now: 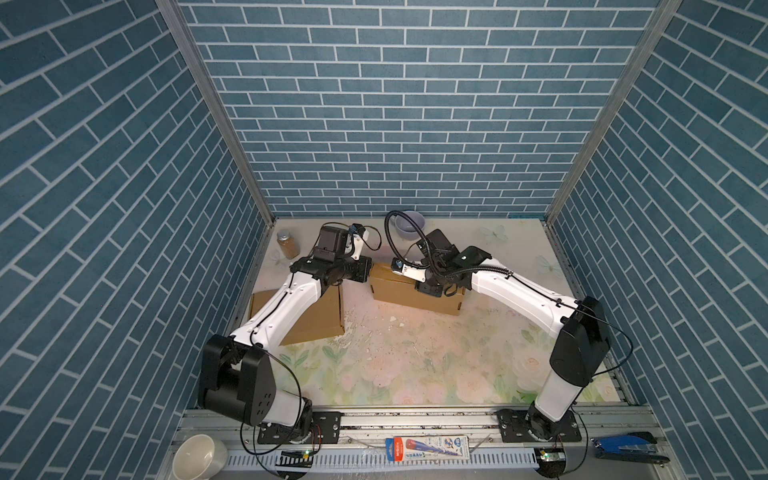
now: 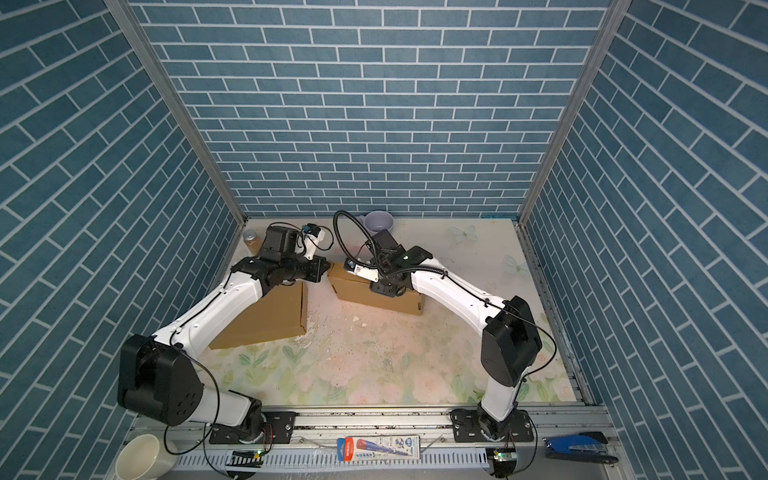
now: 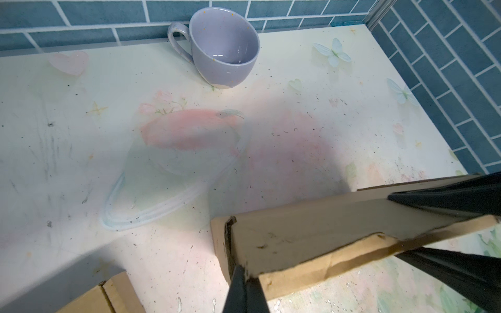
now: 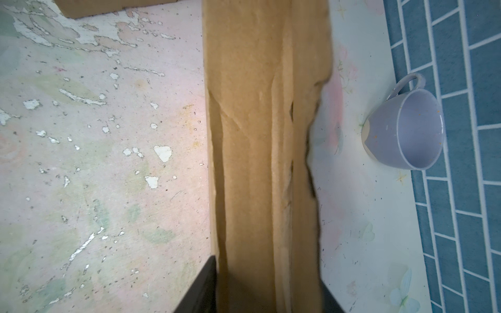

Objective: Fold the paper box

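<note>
Briefly:
Left arm: elbow bent, forearm stretched forward, wrist turned inward.
Left gripper (image 3: 245, 281): jaws were pressed together, tips against the paper box (image 1: 395, 291) corner.
Right arm: extended inward, wrist above the box.
Right gripper (image 4: 267, 271): sat astride the box wall; clamped or slack, unclear.

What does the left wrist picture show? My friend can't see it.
A brown paper box lies on a flowery table, the left gripper's shut jaws at its corner. The right gripper straddles it; a lilac mug stands by the wall.
</note>
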